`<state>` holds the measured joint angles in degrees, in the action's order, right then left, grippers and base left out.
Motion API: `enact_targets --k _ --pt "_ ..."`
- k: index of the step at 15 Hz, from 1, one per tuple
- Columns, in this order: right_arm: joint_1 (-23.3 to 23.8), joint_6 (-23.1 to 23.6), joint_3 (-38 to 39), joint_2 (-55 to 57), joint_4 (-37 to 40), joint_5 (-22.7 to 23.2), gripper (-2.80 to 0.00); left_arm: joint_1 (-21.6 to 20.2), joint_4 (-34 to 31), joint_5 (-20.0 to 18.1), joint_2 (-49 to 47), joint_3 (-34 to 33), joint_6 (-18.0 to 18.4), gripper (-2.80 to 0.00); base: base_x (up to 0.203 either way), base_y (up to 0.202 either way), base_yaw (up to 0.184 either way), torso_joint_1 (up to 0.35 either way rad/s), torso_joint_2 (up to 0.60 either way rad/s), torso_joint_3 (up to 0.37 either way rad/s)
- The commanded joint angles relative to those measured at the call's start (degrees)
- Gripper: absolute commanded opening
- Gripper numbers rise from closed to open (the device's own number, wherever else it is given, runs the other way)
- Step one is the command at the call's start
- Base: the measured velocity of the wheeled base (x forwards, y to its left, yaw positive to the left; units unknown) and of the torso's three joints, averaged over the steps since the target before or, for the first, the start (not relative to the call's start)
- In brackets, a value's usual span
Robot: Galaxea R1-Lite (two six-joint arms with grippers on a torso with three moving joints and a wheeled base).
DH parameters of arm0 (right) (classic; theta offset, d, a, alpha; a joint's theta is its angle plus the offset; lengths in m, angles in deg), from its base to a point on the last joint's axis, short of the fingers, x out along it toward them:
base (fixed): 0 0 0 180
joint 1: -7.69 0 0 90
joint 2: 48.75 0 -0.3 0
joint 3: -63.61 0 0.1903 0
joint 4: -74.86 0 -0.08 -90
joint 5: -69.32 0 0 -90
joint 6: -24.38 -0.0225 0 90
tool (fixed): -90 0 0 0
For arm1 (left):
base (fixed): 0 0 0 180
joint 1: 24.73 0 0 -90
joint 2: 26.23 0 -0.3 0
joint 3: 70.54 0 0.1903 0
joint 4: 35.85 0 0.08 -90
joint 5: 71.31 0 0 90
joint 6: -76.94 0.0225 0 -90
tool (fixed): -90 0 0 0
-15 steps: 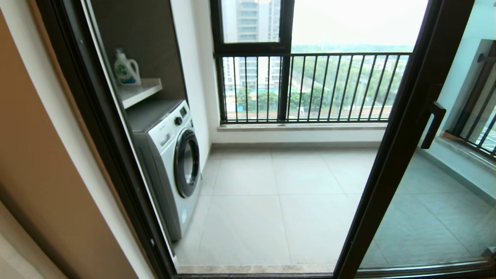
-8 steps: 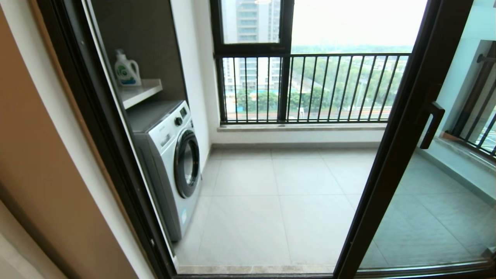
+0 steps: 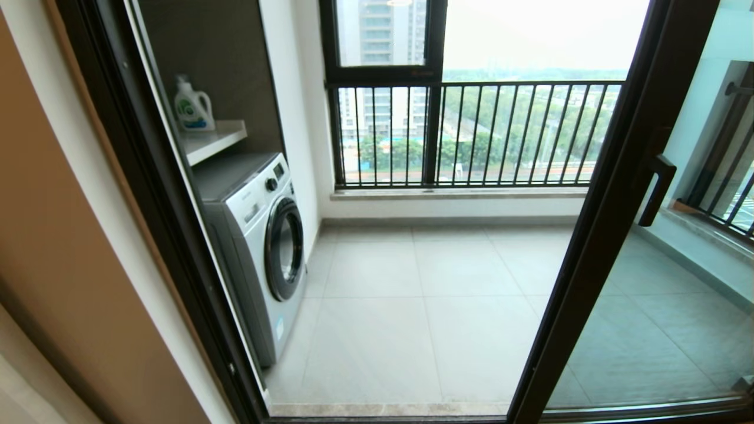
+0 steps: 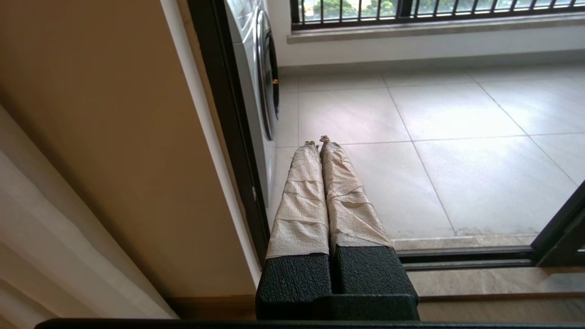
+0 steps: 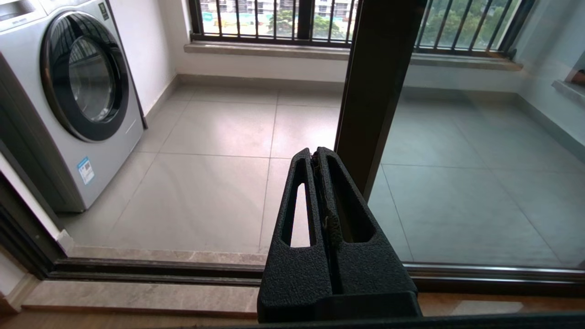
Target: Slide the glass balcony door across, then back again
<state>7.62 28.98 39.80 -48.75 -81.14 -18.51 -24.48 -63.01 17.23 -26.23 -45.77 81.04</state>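
The glass balcony door (image 3: pixel 665 330) stands slid to the right, so the doorway onto the balcony is open. Its dark brown frame edge (image 3: pixel 595 247) runs up through the head view, with a dark bar handle (image 3: pixel 657 189) on it. In the right wrist view that frame edge (image 5: pixel 372 100) rises just beyond my right gripper (image 5: pixel 316 151), which is shut on nothing. My left gripper (image 4: pixel 317 140) has tape-wrapped fingers; it is shut and empty, low beside the doorway's left jamb (image 4: pixel 228 128). Neither arm shows in the head view.
A white washing machine (image 3: pixel 265 241) stands inside the balcony on the left, under a shelf with a detergent bottle (image 3: pixel 191 106). The far window with black railing bars (image 3: pixel 471 132) closes the balcony. Floor tracks (image 5: pixel 155 269) cross the threshold.
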Motion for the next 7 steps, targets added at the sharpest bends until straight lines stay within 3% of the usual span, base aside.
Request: enact_targets --k 1,4,7 --pt "-0.01 -0.01 0.18 0.00 0.07 0.03 -2.80 0.01 0.01 -0.04 -0.09 0.00 0.03 -2.80 0.000 0.000 0.000 0.000 0.00 0.000" --pt "-0.01 -0.02 0.18 0.00 0.16 -0.06 -2.80 -0.07 0.01 -0.04 -0.09 0.00 0.03 -2.80 0.000 0.000 0.000 0.000 0.00 0.000" --pt "-0.01 -4.07 0.18 0.00 0.07 -0.59 -2.80 0.01 0.01 -0.04 -0.09 0.00 0.03 -2.80 0.000 0.000 0.000 0.000 0.00 0.000"
